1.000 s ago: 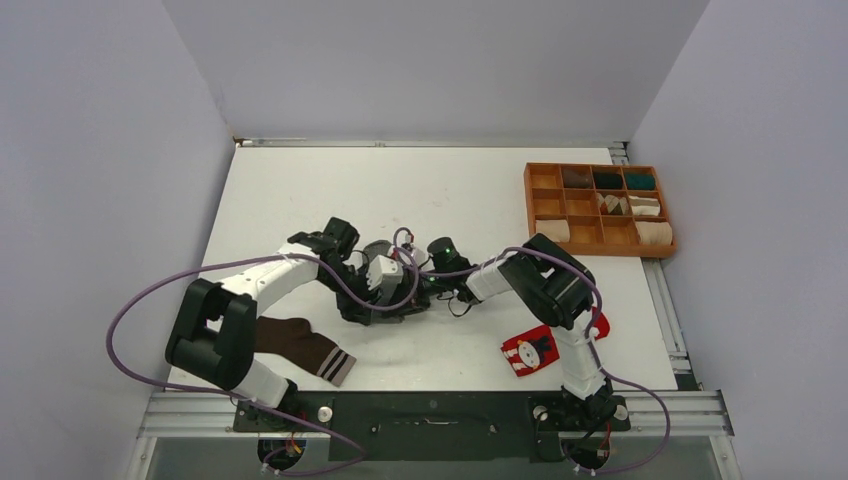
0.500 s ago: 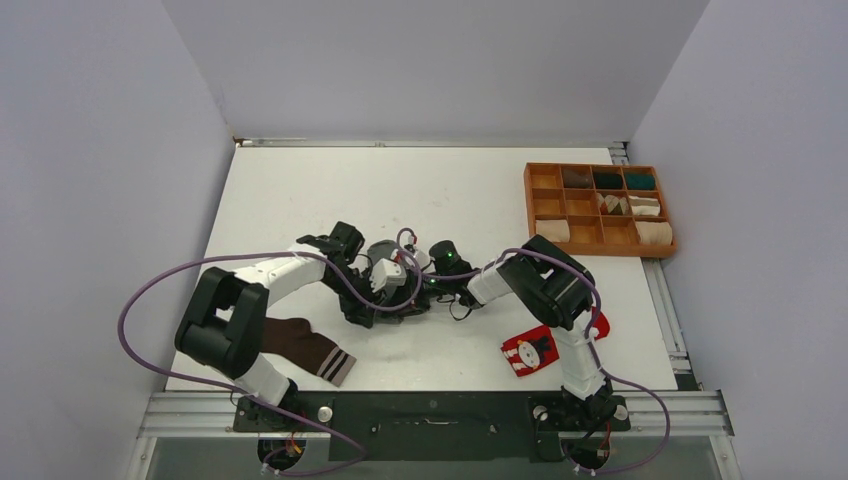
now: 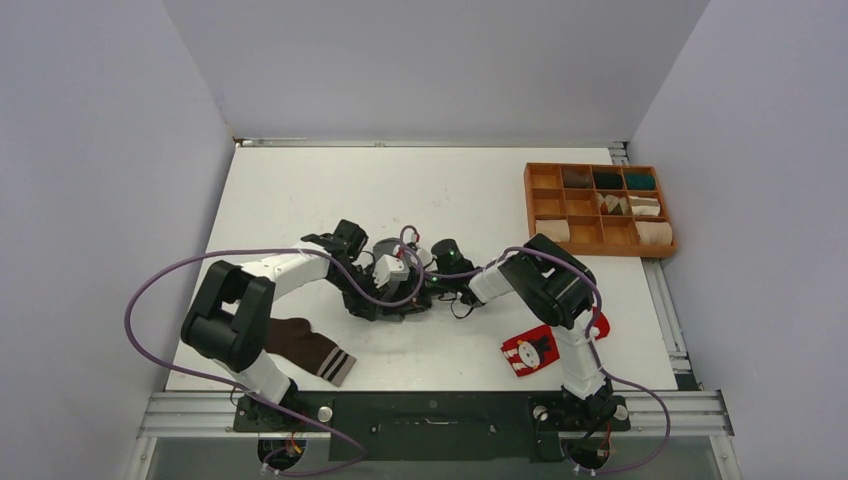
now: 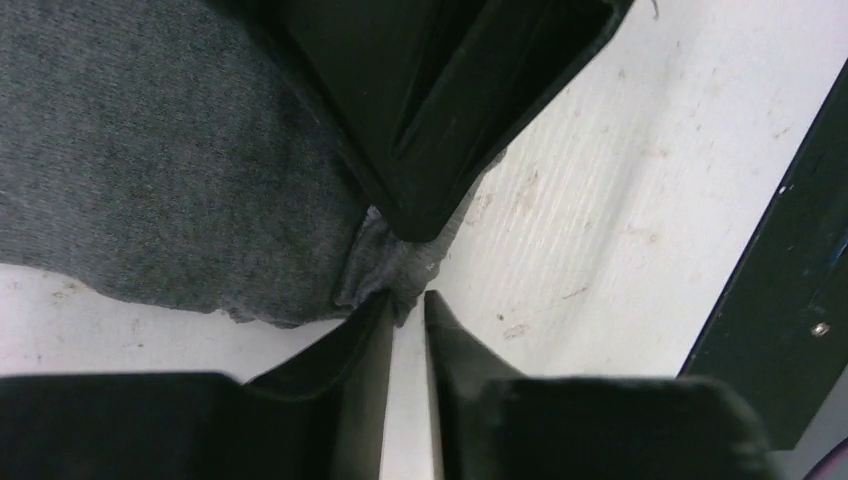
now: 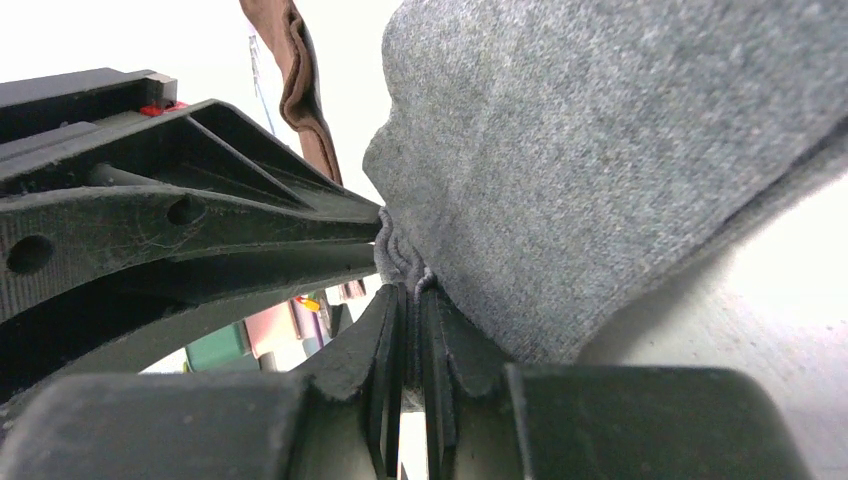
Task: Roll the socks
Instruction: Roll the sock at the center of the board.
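1. The brown sock (image 3: 305, 348) lies flat near the front left of the table (image 3: 450, 190), well apart from both grippers.
2. At the table's centre, the left gripper (image 4: 405, 300) has its jaws drawn in to a narrow slit. The tips are against a bunched fold at the edge of the grey sock (image 4: 170, 160). It cannot be told whether the fold is actually clamped.
3. The grey sock lies on the table between the two grippers.
4. The right gripper (image 5: 410, 290) meets the same fold from the opposite side, with its jaws nearly closed on the fabric.
5. The red sock (image 3: 530, 350) lies flat near the front right, beside the right arm.
6. The wooden tray (image 3: 528, 205) stands at the far right.

Hazards: both grippers work one small fold, tip to tip.
- If the left jaws catch only the outermost threads, the fold is likely to slip free once rolling begins, and the sock would fall open.
- If either arm advances, the fingers may collide.
- Opposed pulling may stretch the fabric instead of rolling it.
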### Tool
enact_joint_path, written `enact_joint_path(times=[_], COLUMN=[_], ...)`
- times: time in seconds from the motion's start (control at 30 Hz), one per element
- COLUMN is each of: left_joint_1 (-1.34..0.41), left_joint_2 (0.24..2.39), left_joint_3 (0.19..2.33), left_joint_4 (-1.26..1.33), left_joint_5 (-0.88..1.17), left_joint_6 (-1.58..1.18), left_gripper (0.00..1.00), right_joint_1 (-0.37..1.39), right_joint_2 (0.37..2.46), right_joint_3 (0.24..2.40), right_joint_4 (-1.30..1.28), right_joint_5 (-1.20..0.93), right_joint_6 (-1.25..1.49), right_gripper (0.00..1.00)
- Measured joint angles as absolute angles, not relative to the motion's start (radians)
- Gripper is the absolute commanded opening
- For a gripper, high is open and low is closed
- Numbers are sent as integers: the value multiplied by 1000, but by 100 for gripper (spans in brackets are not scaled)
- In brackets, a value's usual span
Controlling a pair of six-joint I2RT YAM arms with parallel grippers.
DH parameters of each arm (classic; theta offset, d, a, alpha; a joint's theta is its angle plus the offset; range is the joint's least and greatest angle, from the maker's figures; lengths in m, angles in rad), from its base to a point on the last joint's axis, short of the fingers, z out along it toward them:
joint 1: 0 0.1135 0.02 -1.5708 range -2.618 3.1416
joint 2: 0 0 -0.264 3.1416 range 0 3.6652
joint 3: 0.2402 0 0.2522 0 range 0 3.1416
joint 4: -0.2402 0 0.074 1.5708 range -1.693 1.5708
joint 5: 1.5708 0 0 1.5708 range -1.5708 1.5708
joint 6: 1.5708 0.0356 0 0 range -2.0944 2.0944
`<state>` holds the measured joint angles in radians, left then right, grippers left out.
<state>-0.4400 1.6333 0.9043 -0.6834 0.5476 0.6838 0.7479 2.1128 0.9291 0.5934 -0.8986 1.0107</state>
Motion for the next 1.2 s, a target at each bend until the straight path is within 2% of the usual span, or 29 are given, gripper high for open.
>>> enact_joint_path(times=[0.03, 0.2, 0.23, 0.3, 0.37, 0.4, 0.67, 0.7, 0.9, 1.2], left_joint_1=[-440, -440, -440, -440, -439, -439, -436, -436, -415, -410], left_joint_2=[1636, 1659, 1662, 1664, 1669, 1671, 1687, 1689, 1709, 1728], left_joint_3=[905, 920, 922, 924, 930, 933, 949, 950, 960, 965], left_joint_4=[-677, -675, -676, -678, -684, -686, -690, -690, -694, -711], left_joint_5=[546, 554, 556, 558, 557, 556, 573, 579, 587, 593], left_joint_6=[681, 684, 683, 680, 671, 667, 692, 698, 699, 684], left_gripper=[0, 0, 0, 0, 0, 0, 0, 0, 0, 0], right_joint_1=[746, 739, 738, 738, 738, 738, 732, 732, 715, 721], right_joint_2=[2113, 2113, 2113, 2112, 2105, 2098, 1950, 1937, 1821, 1653], right_joint_3=[929, 929, 929, 929, 929, 929, 860, 848, 781, 731], right_joint_4=[593, 593, 593, 590, 584, 581, 504, 496, 451, 455], right_joint_5=[-899, -899, -899, -898, -895, -896, -786, -772, -750, -741], right_joint_6=[1011, 1008, 1007, 1005, 1004, 1005, 946, 943, 887, 684], right_gripper=[5, 6, 9, 20, 39, 44, 67, 74, 80, 80])
